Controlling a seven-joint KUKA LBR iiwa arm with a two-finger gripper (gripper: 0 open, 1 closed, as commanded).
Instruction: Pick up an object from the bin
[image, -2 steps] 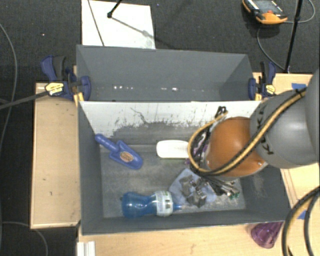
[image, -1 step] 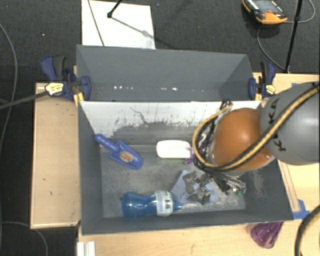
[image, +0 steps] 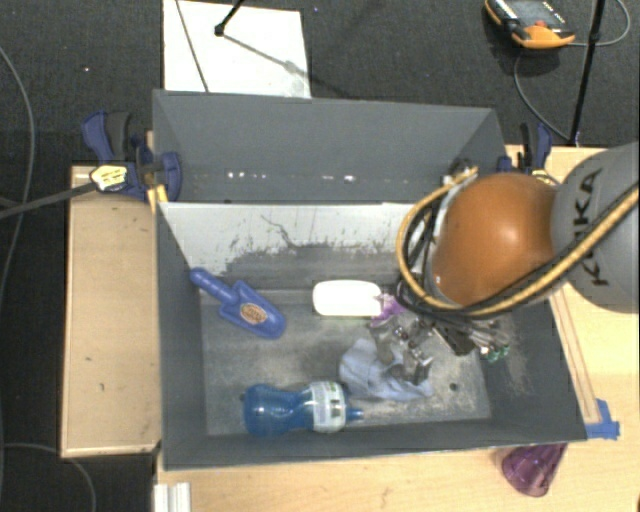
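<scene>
My gripper (image: 405, 358) is down in the right half of the bin, under the orange dome on the wrist. It sits right over a crumpled bluish-grey soft thing (image: 372, 382) on the bin floor, touching or just above its right side. A small purple thing (image: 384, 309) lies just behind the gripper, partly hidden by it. A white oval thing (image: 346, 298) lies to the left of that, near the back wall.
A blue handled tool with an orange label (image: 240, 304) lies at the left back of the bin. A blue bottle with a white band (image: 296, 408) lies on its side along the front wall. The arm covers the bin's right side.
</scene>
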